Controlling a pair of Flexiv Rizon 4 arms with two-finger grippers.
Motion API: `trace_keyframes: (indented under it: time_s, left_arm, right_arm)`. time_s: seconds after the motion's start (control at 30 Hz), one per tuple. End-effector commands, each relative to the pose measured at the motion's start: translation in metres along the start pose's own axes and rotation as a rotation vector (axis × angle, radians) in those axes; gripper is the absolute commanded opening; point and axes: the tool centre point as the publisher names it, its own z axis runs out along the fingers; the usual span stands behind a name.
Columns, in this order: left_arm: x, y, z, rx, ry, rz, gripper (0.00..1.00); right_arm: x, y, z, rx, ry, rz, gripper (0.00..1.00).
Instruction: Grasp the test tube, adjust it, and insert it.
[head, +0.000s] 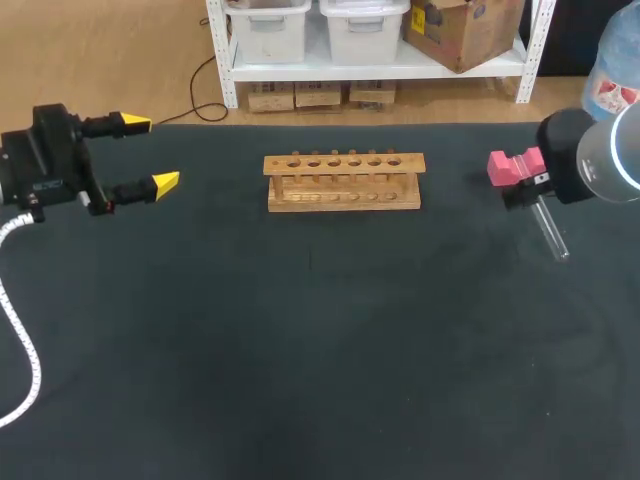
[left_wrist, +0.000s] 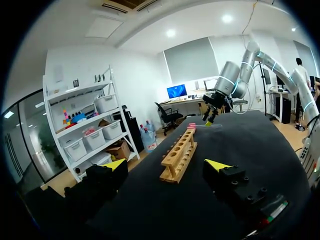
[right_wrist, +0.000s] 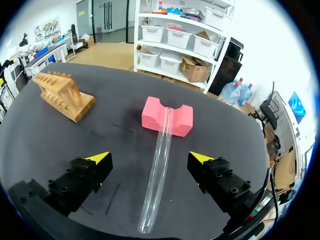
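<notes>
1. Black cloth covers the table (head: 320, 350), where a wooden test-tube rack (head: 344, 181) stands toward the far side, near the middle, its top bar showing a row of six round holes.
2. Off to the right, well apart from the rack, the clear test tube (right_wrist: 159, 165) lies outside it: one end is propped in the notch of a pink foam block (right_wrist: 152, 115) and the other rests lower, toward the cloth, so the tube sits tilted.
3. Seen from the right wrist camera, the right gripper (right_wrist: 150, 158) hangs over the tube with its yellow-tipped fingers spread wide, one on each side of the glass. Neither finger touches it and the gripper holds nothing.
4. From overhead, the right arm (head: 590, 155) comes in from the right edge and hides part of the pink block, while the tube's lower end pokes out below its wrist.
5. At the table's left edge, the left gripper (head: 150, 153) points toward the rack from well away, fingers parted and gripping nothing.
6. Bare cloth lies between the left gripper and the rack, and between the rack and the pink block.
</notes>
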Motion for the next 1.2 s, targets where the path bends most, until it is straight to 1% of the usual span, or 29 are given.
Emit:
trace_keyframes:
  time_s: [0.03, 0.4, 0.53, 0.7, 0.9, 1.2]
  left_arm:
    - [0.001, -0.002, 0.001, -0.012, -0.003, 0.003, 1.00]
    - [0.001, -0.002, 0.001, -0.012, -0.003, 0.003, 1.00]
    - [0.001, -0.002, 0.001, -0.012, -0.003, 0.003, 1.00]
    - [0.001, -0.002, 0.001, -0.012, -0.003, 0.003, 1.00]
    - [0.001, -0.002, 0.001, -0.012, -0.003, 0.003, 1.00]
    - [0.001, -0.002, 0.001, -0.012, -0.003, 0.003, 1.00]
  right_arm:
    - [-0.003, -0.002, 0.014, -0.006, 0.019, -0.007, 1.00]
    - [-0.005, -0.003, 0.023, -0.006, 0.011, -0.002, 1.00]
    - [-0.005, -0.006, 0.019, -0.010, 0.011, 0.006, 1.00]
    - [-0.001, -0.008, 0.016, -0.002, 0.020, 0.013, 1.00]
    - [0.010, -0.010, 0.014, 0.004, 0.044, 0.016, 1.00]
    - [0.018, -0.012, 0.005, 0.006, 0.052, 0.031, 1.00]
